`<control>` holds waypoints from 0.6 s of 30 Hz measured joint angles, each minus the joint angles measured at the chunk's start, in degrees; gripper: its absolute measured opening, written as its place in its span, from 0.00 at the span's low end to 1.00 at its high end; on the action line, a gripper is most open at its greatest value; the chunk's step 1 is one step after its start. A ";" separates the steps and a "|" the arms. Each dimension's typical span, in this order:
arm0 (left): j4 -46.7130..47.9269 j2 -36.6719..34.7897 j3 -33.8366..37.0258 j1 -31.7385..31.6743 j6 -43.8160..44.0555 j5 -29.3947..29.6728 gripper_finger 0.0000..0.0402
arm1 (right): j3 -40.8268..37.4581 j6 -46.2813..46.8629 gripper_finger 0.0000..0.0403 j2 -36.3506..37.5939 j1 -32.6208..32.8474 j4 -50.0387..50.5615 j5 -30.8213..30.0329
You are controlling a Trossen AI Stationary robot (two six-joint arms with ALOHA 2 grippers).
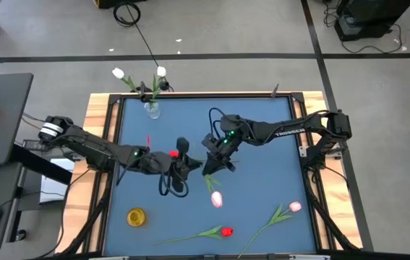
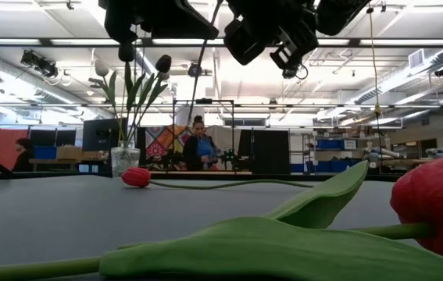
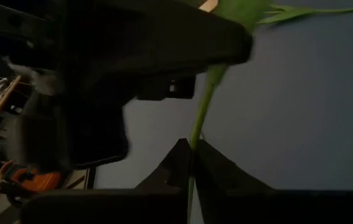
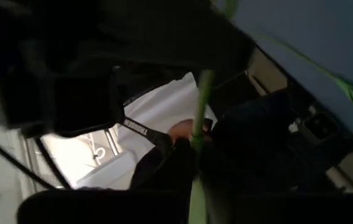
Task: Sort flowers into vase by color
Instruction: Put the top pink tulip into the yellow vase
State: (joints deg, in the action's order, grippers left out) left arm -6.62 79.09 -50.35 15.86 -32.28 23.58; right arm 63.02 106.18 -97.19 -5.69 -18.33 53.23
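A clear vase (image 1: pixel 152 108) at the table's far edge holds two white tulips (image 1: pixel 161 71); the low view also shows the vase (image 2: pixel 125 160). My left gripper (image 1: pixel 190 167) and my right gripper (image 1: pixel 215 162) meet over the table's middle, both shut on one green stem. A pink tulip head (image 1: pixel 216 198) shows just nearward of the right gripper. A red tulip (image 2: pixel 135 177) lies on the table under the arms. Another red tulip (image 1: pixel 226 232) and a pink tulip (image 1: pixel 294 207) lie flat near the near edge. My left gripper (image 3: pixel 192 149) pinches the thin green stem (image 3: pixel 196 124) between its two fingers, which lie across it. Beyond the fingers the stem runs on behind the right arm's dark gripper, up to a leaf (image 3: pixel 238 9). It is raised above the table. My right gripper (image 4: pixel 196 142) pinches the same green stem (image 4: pixel 200 112) between its two fingers, which lie across it. The stem is raised above the table and runs on toward the left arm. My right gripper has the stem nearer the blossom, my left gripper farther from it.
A yellow round object (image 1: pixel 137 216) lies near the table's near left corner. Wooden rails (image 1: pixel 103 123) frame the blue table top. In the low view a large green leaf (image 2: pixel 284 234) and a red head (image 2: pixel 440 203) fill the foreground. A person (image 2: pixel 202 148) stands in the room behind.
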 joint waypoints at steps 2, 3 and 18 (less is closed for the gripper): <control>0.32 0.00 0.00 0.00 0.45 -0.24 0.03 | 0.00 -2.67 0.15 0.04 -0.09 0.26 -1.58; 0.32 0.00 0.00 0.00 0.62 -0.67 0.03 | 0.00 -3.94 0.17 0.02 -0.09 0.33 -2.78; -1.40 -9.63 8.41 -0.02 19.41 -6.16 0.00 | -0.02 -39.74 0.46 13.03 -6.45 1.86 -24.45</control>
State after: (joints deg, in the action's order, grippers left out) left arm -8.02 69.46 -41.94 15.84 -12.87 17.43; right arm 63.00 66.44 -84.16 -12.15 -16.47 28.78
